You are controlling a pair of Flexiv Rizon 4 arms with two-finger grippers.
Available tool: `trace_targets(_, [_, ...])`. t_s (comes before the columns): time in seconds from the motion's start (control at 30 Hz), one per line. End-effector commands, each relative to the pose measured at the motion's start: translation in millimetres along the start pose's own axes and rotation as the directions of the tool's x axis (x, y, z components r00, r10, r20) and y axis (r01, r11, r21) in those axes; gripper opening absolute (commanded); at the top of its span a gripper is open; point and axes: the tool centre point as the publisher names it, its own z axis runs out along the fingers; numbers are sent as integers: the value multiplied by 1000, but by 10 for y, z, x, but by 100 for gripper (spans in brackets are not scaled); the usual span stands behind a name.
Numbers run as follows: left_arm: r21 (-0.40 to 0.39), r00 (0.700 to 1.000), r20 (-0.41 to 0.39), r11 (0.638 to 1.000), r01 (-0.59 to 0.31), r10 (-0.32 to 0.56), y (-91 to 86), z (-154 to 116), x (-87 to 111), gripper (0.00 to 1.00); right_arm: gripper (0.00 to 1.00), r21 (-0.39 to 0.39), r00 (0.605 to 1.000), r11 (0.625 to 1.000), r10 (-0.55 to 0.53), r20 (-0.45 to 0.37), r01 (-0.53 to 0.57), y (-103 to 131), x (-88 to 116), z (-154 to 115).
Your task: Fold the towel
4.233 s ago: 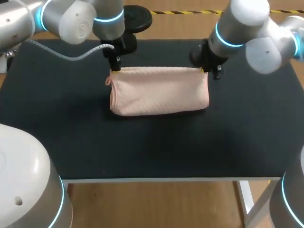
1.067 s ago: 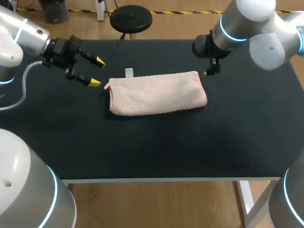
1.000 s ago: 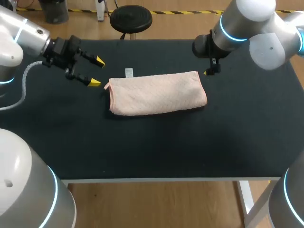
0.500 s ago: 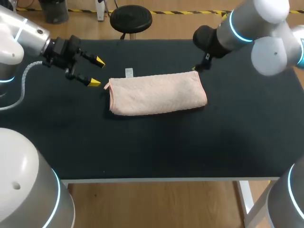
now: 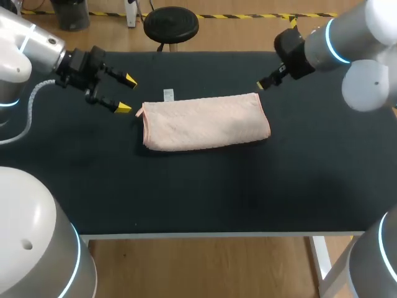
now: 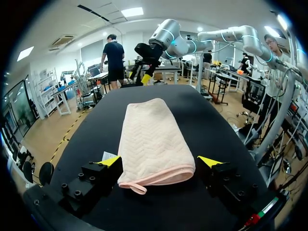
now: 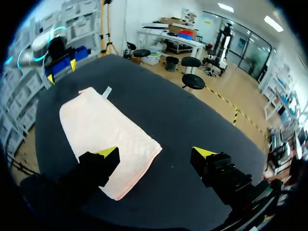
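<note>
As right fingers [image 5: 261,85] pull back, towel [image 5: 205,122] stays folded

The head camera sits high behind the robot, looking steeply down on the whole desk [image 5: 205,192]. The left wrist camera rides low just behind the left hand [image 6: 160,161], facing along the towel [image 6: 154,134] ahead of it toward the right hand [image 6: 143,77] past the far end. The right wrist camera hangs higher behind its own hand, looking back over the same towel to the left hand beyond; all three views share it.
</note>
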Motion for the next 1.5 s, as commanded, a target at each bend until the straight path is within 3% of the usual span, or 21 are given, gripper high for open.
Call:
trace_targets(0.03, [0, 1000, 2, 1000, -1, 1, 3, 3, 2, 100, 100, 37, 891, 899, 438, -121, -437, -110, 69, -14])
trace_targets(0.47, [0, 1000, 2, 1000, -1, 1, 3, 3, 2, 100, 100, 234, 853, 869, 481, -200, -435, -496, 321, 296])
trace_targets(0.6, [0, 1000, 2, 1000, -1, 1, 3, 3, 2, 100, 100, 278, 817, 843, 525, -241, -460, -575, 309, 403])
trace_targets(0.93, [0, 1000, 2, 1000, -1, 1, 3, 3, 2, 100, 100, 331, 807, 842, 519, -282, -426, -714, 420, 569])
trace_targets(1.5, [0, 1000, 2, 1000, -1, 1, 3, 3, 2, 100, 100, 356, 768, 809, 571, -290, -467, -801, 505, 765])
